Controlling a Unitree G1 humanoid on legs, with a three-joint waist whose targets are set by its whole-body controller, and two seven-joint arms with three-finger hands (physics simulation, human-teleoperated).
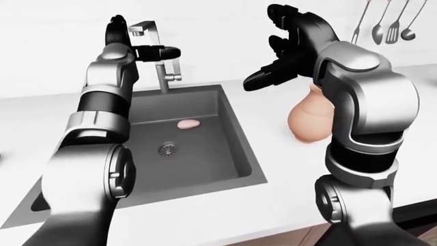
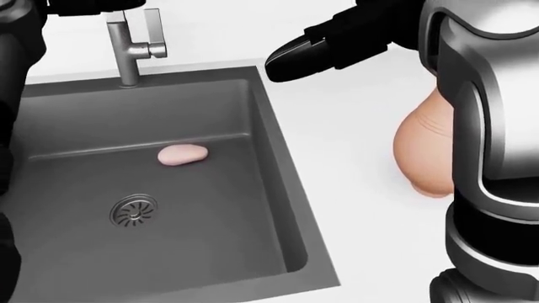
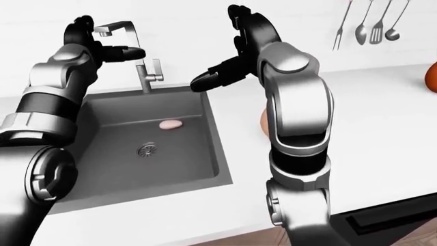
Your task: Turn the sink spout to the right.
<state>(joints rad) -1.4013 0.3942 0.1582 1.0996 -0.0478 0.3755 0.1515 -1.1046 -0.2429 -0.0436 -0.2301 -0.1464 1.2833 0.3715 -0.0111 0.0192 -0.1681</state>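
One dark grey rectangular sink basin (image 1: 225, 148), one round metal drain (image 1: 168, 148) at its centre, one pale pink oval lump (image 1: 188, 123) at the drain's 1 o'clock. One chrome angular sink spout (image 1: 151, 36) at the basin's 12 o'clock. One black left hand (image 1: 149, 52), fingers extended against the spout; grip unclear. One black right hand (image 1: 276, 72), fingers spread wide, empty. One tan pear-shaped gourd (image 1: 309, 119) at 3 o'clock. Four hanging metal utensils (image 1: 391, 23).

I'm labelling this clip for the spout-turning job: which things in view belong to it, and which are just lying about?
Part of the job:
sink spout
left hand, up at the spout
sink

Just lying about:
pink lump in the basin
tan gourd-like object on the counter
hanging utensils
right hand, raised, holding nothing
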